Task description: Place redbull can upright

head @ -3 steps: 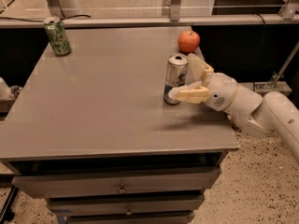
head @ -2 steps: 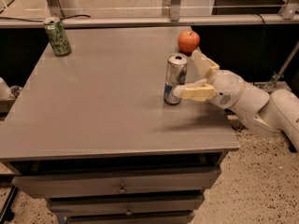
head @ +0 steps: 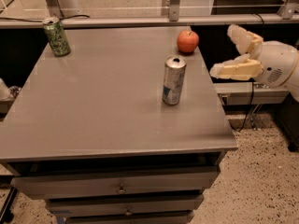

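The desk (head: 93, 106) has its drawers (head: 120, 188) nearest me. On top, at 3 o'clock from centre, the redbull can (head: 174, 80) stands upright. Past the desk's right edge, at the can's 2 o'clock, the gripper (head: 220, 50) hangs with its fingers spread wide, holding nothing. A red apple (head: 188, 41) sits at the can's 12 o'clock. A green patterned can (head: 56, 36) stands in the far 10 o'clock corner.

The redbull can (head: 174, 80) stands upright on the table (head: 93, 106), right of the middle; the apple (head: 187, 41) sits just behind it; the other can (head: 56, 36) stands at the back left corner; the gripper (head: 223, 50) hangs past the table's right edge, apart from the redbull can; drawers (head: 121, 189) sit below.
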Robot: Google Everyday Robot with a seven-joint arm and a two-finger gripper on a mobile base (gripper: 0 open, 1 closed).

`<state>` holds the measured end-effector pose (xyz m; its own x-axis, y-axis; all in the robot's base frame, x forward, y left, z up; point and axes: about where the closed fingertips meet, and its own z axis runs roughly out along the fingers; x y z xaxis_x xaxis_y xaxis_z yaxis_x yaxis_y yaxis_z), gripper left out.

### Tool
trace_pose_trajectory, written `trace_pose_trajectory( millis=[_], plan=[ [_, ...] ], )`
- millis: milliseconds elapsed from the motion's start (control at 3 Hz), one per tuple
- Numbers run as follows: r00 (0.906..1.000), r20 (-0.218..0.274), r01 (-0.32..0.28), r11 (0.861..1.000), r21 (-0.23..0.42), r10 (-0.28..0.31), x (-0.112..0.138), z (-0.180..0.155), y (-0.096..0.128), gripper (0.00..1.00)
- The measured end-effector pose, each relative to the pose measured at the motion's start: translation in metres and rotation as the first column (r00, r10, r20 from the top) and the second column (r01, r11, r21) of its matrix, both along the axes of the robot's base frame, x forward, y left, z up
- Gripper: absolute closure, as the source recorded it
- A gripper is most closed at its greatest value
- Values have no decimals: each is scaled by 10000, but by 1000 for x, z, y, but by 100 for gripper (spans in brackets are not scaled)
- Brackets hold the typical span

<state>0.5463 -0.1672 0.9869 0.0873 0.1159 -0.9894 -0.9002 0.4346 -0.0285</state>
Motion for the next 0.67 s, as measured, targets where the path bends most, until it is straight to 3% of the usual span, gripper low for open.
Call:
trace_pose_trajectory(
  millis=[333,667],
  plan=[
    [9999,112,129,9953,-963,-119,-11,40,-35,0],
    [9995,282,201,9944,-1034,-173,-14,52,-47,0]
  ],
)
